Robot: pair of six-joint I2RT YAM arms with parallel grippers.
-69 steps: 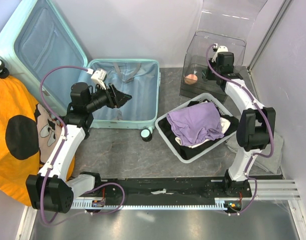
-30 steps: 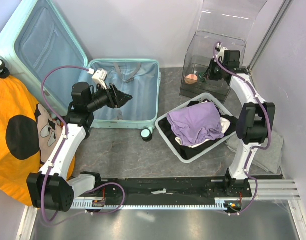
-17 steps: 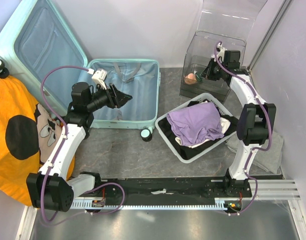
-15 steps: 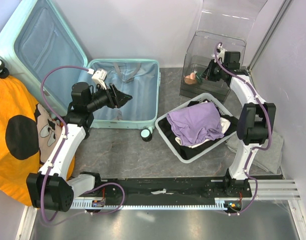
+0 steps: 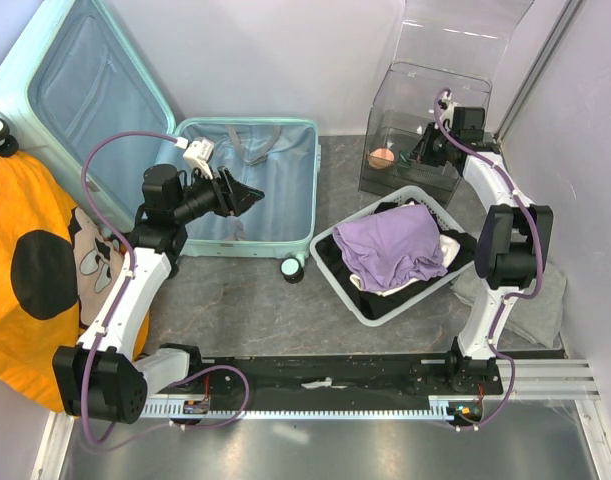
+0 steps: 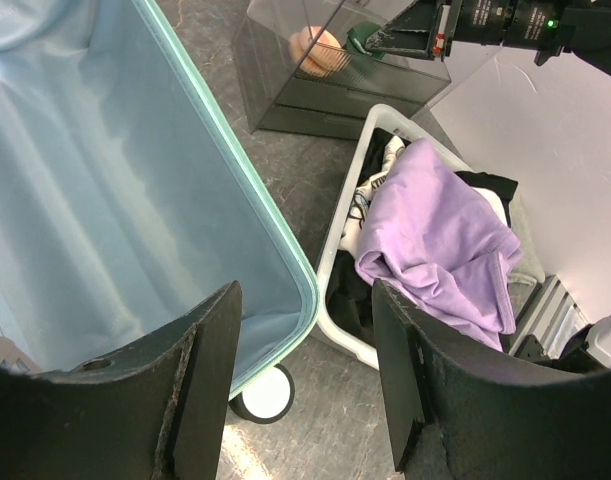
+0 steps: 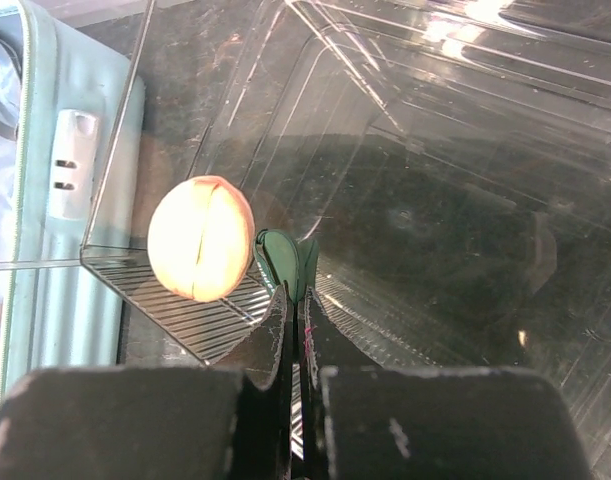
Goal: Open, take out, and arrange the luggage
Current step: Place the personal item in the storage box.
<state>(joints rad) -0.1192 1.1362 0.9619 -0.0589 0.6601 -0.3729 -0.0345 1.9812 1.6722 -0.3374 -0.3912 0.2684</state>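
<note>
The mint luggage [image 5: 285, 190] lies open at the back left, its lid [image 5: 95, 90] leaning up against the wall, and its pale blue lining [image 6: 105, 200] looks empty. My left gripper [image 5: 247, 195] hovers over the open half near its front rim; in the left wrist view this gripper [image 6: 305, 380] is open with nothing between its fingers. My right gripper [image 5: 417, 155] reaches into the clear plastic box [image 5: 425, 90]. Its jaws [image 7: 293, 300] are shut, pinching the edge of a small green item [image 7: 283, 258] beside a round peach-coloured object [image 7: 200, 238].
A white basket [image 5: 330, 240] between the arms holds a purple garment [image 5: 390, 245] over dark and white clothes. An orange printed cloth [image 5: 25, 260] lies at the left edge and a grey cloth [image 5: 550, 300] at the right. A suitcase wheel [image 6: 263, 392] sits by the basket.
My right gripper has shifted slightly down and turned inside the clear box, staying shut. The left arm and the luggage have not moved.
</note>
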